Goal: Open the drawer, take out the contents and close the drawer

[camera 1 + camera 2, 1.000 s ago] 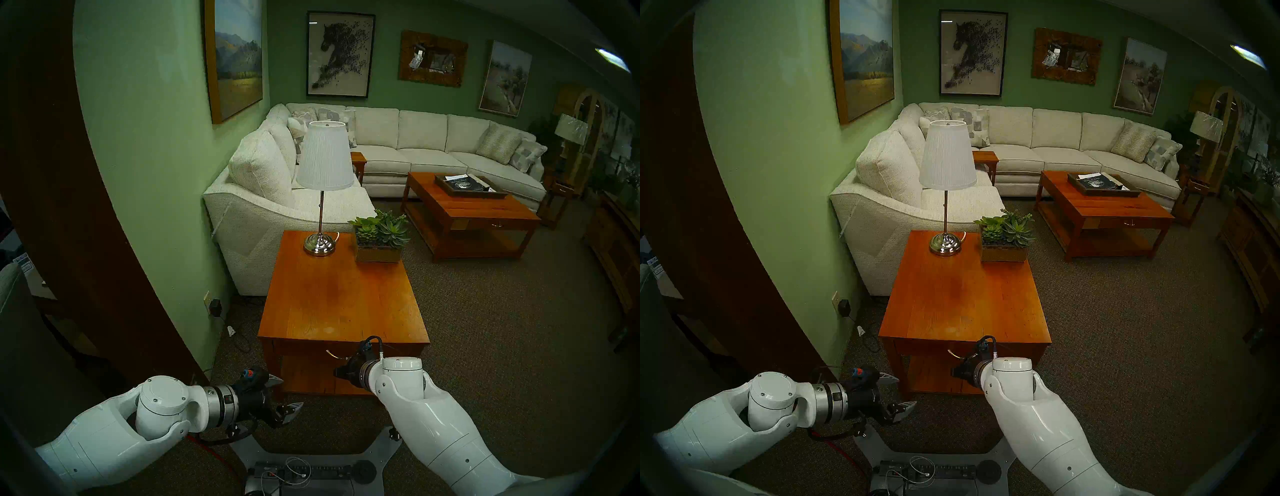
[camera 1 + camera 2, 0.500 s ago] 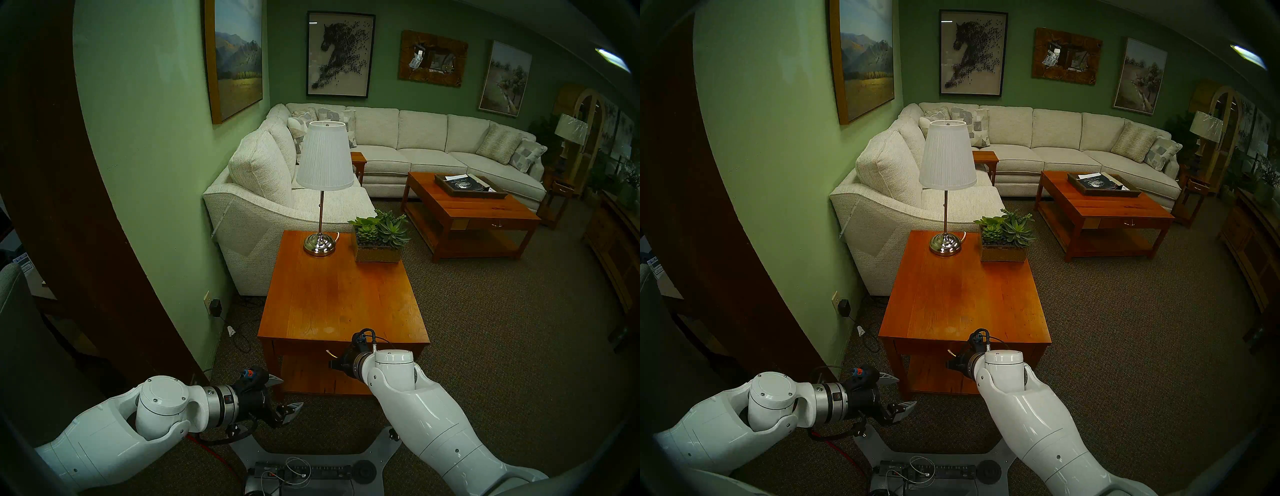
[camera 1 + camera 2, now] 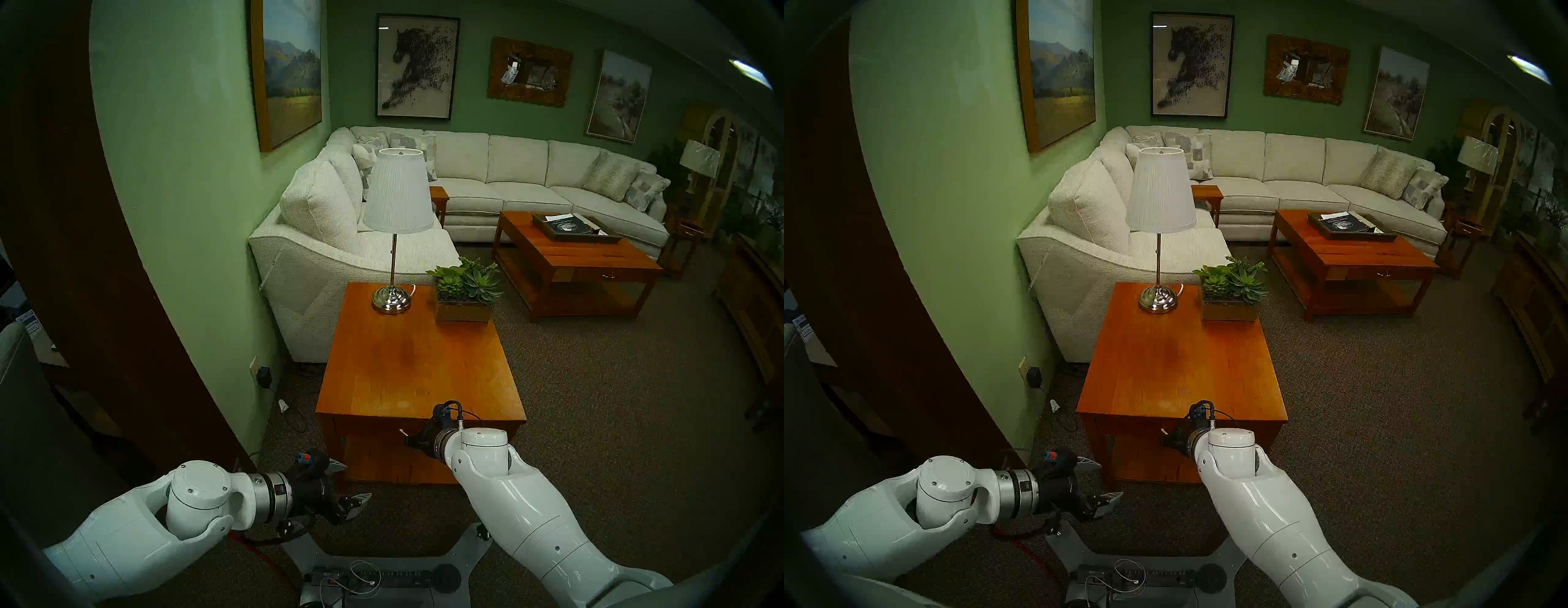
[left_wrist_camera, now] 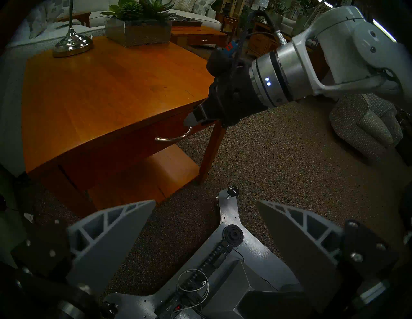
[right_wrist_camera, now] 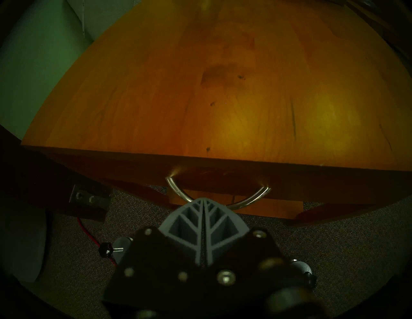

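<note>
My right claw (image 5: 204, 201) pinched tight, empty, tips at the handle (image 5: 254, 200). Drawer (image 4: 133, 142) looks stiff wood, prob heavy-ish; hook mid-bail, thin slick metal.

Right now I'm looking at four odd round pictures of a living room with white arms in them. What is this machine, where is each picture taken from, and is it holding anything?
It is a robot with two white arms, each ending in a two-fingered pincer. Two nearly identical pictures come from cameras on its head, looking down at a wooden lamp table. One camera rides on each wrist.

On the table stand a lamp and a planter of succulents. Under the tabletop is a drawer, shut, with a curved metal handle.

The right pincer is shut, its tips at the handle; whether it grips or only touches it, I cannot tell. The left pincer hangs open over the carpet, holding nothing.
</note>
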